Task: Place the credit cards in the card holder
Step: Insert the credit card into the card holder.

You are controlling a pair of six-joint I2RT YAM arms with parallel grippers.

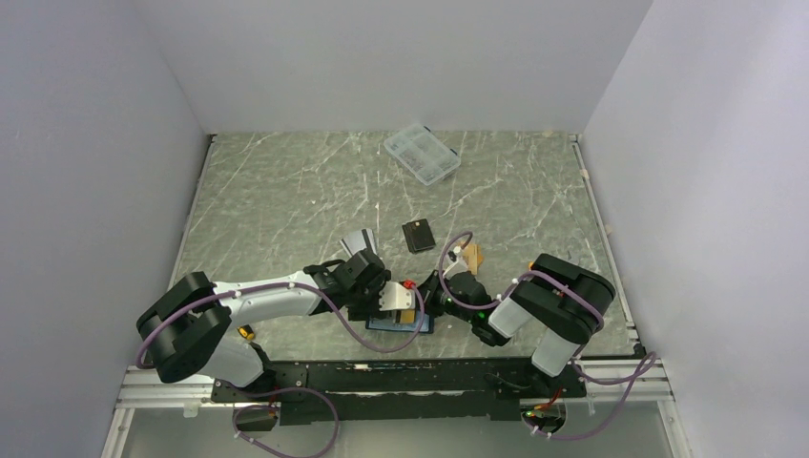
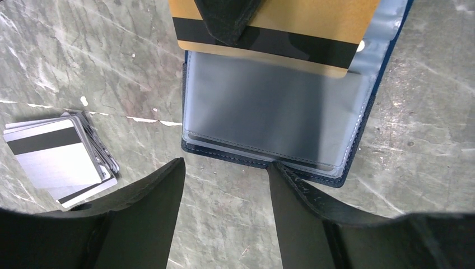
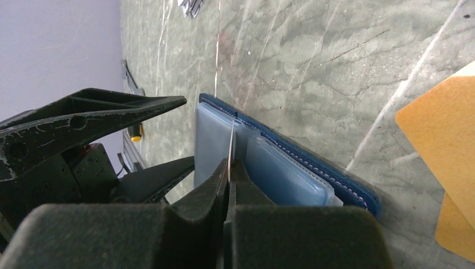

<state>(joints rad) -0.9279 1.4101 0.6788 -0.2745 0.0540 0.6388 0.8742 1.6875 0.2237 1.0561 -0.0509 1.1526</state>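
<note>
The card holder [image 2: 274,106] lies open on the table, navy outside with clear pale-blue slots; it also shows in the top view [image 1: 401,323]. My right gripper [image 3: 228,168] is shut on an orange-gold credit card [image 2: 280,28] with a dark stripe, its edge at the holder's slot [image 3: 231,140]. My left gripper [image 2: 224,168] is open at the holder's opposite edge, with one fingertip [image 2: 277,171] touching that edge and bare table between its fingers. A stack of silver credit cards [image 2: 56,157] lies beside it. A black card [image 1: 418,235] and more orange-gold cards [image 1: 470,256] lie farther back.
A clear plastic compartment box [image 1: 422,154] sits at the back of the marble table. The two arms meet close together near the table's front edge [image 1: 401,361]. White walls close off the left, right and back sides.
</note>
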